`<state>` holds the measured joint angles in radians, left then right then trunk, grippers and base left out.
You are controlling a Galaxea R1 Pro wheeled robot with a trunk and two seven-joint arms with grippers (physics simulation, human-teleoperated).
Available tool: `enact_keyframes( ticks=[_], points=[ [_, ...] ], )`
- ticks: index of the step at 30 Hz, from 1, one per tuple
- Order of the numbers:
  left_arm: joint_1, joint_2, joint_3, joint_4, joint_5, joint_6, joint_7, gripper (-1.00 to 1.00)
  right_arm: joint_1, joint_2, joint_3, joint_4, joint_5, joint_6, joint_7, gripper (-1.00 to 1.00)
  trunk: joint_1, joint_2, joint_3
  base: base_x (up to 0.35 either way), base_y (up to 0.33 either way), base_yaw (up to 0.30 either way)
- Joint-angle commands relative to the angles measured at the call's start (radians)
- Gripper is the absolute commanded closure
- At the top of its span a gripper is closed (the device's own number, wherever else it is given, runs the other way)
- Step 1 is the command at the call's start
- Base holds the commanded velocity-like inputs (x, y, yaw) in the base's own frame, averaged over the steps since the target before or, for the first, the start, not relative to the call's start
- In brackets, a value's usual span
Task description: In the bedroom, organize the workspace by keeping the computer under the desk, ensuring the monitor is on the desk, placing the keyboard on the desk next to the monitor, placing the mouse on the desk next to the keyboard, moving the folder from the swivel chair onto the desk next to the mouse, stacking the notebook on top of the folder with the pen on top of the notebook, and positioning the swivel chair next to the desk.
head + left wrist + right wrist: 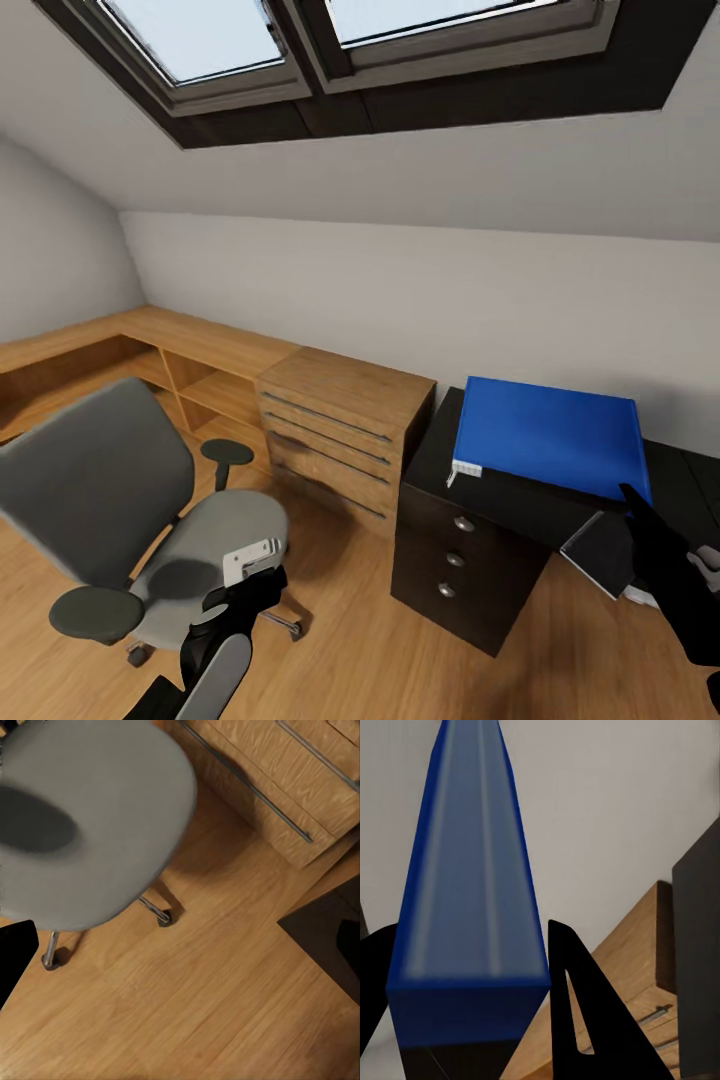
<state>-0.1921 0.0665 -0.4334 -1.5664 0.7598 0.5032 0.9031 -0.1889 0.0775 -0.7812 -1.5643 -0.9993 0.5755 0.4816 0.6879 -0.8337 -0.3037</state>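
Note:
My right gripper (632,497) is shut on a corner of the bright blue folder (550,432), which is held tilted over the desk's glossy black top (690,480). In the right wrist view the folder's blue edge (472,892) runs between the two black fingers (577,1020). A thin grey notebook (603,552) lies on the desk just below the folder. The swivel chair (100,480), with its grey seat and back, stands at the left on the floor. My left gripper (240,592) hangs open beside its seat (90,817), holding nothing.
The desk's black three-drawer unit (460,560) stands under the folder. A light wooden drawer chest (340,440) stands against it on the left, and a low wooden shelf (150,345) runs along the wall. A wood floor (195,1005) lies between chair and desk. Skylights are overhead.

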Motion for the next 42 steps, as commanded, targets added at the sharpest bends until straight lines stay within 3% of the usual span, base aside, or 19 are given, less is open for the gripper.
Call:
enact_keyframes(
  ticks=[1, 7, 11, 14, 15, 19, 26, 42],
  points=[
    [-0.001, 0.001, -0.002, -0.001, 0.006, 0.003, 0.008, -1.0, -0.001, 0.001, -0.002, 0.0, -0.005, 0.008, 0.001, 1.0, -0.004, 0.006, 0.002, 0.0, 0.0, 0.0],
    [-0.001, -0.002, -0.007, 0.027, 0.01, 0.009, 0.004, -1.0, -0.001, -0.005, 0.001, 0.044, -0.002, -0.004, -0.004, 1.0, -0.027, 0.048, 0.021, 0.0, 0.0, -0.063],
    [-0.001, -0.008, -0.013, 0.081, 0.01, 0.013, 0.001, -1.0, -0.003, -0.012, 0.001, 0.061, 0.003, -0.024, -0.018, 1.0, -0.027, 0.048, 0.021, 0.0, 0.0, -0.223],
    [-0.001, -0.032, -0.047, 0.11, 0.01, 0.015, 0.002, -1.0, -0.006, -0.041, 0.001, 0.116, 0.003, -0.09, -0.07, 1.0, -0.027, 0.048, 0.021, 0.0, 0.0, -0.252],
    [-0.001, -0.042, -0.071, 0.127, 0.009, 0.014, 0.003, -1.0, -0.007, -0.066, 0.0, 0.152, 0.001, -0.131, -0.11, 1.0, -0.027, 0.048, 0.021, 0.0, 0.0, -0.259],
    [-0.001, -0.052, -0.1, 0.148, 0.009, 0.013, 0.005, -1.0, -0.009, -0.103, 0.0, 0.195, -0.002, -0.197, -0.186, 1.0, -0.027, 0.048, 0.021, 0.0, 0.0, -0.261],
    [-0.001, -0.054, -0.108, 0.153, 0.009, 0.012, 0.005, -1.0, -0.009, -0.112, 0.0, 0.203, -0.001, -0.252, -0.214, 1.0, -0.027, 0.048, 0.021, 0.0, 0.0, -0.264],
    [-0.001, -0.053, -0.116, 0.149, 0.004, 0.003, 0.005, -1.0, -0.009, -0.11, -0.003, 0.205, -0.002, -0.269, -0.24, 1.0, -0.027, 0.048, 0.021, 0.0, 0.0, -0.265]
  ],
)
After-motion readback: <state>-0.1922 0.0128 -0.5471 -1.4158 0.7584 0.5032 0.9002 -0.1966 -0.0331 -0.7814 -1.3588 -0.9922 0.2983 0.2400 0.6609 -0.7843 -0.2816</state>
